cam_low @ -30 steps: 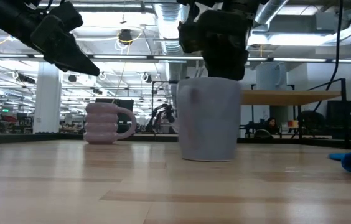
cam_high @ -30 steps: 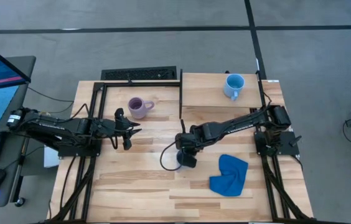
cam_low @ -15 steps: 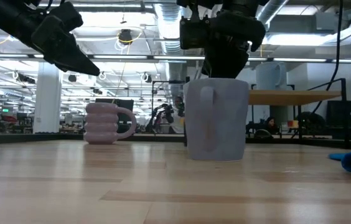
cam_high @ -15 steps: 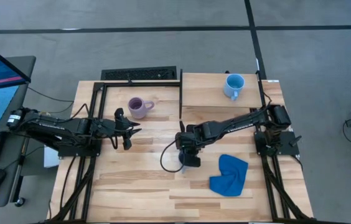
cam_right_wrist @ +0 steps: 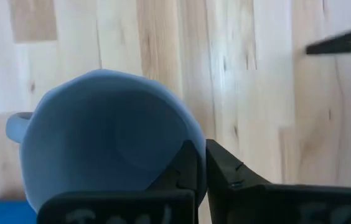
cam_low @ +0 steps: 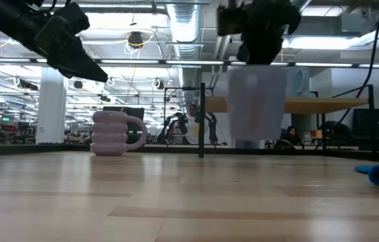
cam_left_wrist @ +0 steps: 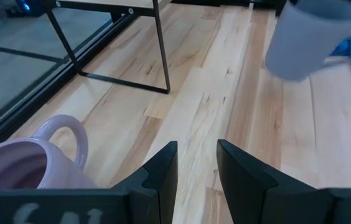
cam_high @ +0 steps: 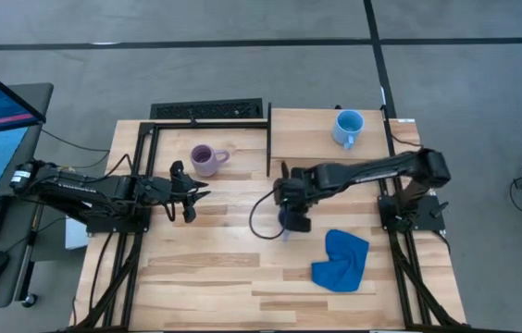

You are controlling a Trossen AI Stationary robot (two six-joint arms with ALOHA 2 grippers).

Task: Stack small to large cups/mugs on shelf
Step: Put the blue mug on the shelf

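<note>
High view: my right tool (cam_high: 294, 218) sits near the middle of the tabletop (cam_high: 205, 268), clamped on the rim of the grey-blue mug (cam_high: 286, 220), just below the front edge of the shelf (cam_high: 307, 139). The low view shows that mug (cam_low: 257, 104) hanging clear of the tabletop, its base well above the wood, with my right tool (cam_low: 259, 40) gripping it from above. In the right wrist view my two fingers (cam_right_wrist: 191, 168) pinch the mug's wall, one inside and one outside, and the handle (cam_right_wrist: 17, 127) points off to the side away from them. The light blue mug (cam_high: 347, 128) stands on the shelf toward its back right corner, handle toward the front. The purple mug (cam_high: 206, 159) stands on the tabletop to the left of the shelf, with its handle turned toward the shelf. My left tool (cam_high: 187, 191) hangs just in front of the purple mug, not touching it, its fingers (cam_left_wrist: 163, 171) parted with nothing between them; the left wrist view shows the purple mug (cam_left_wrist: 20, 171) close by at its side. A blue cloth (cam_high: 341, 260) lies crumpled on the tabletop near my right tool.
</note>
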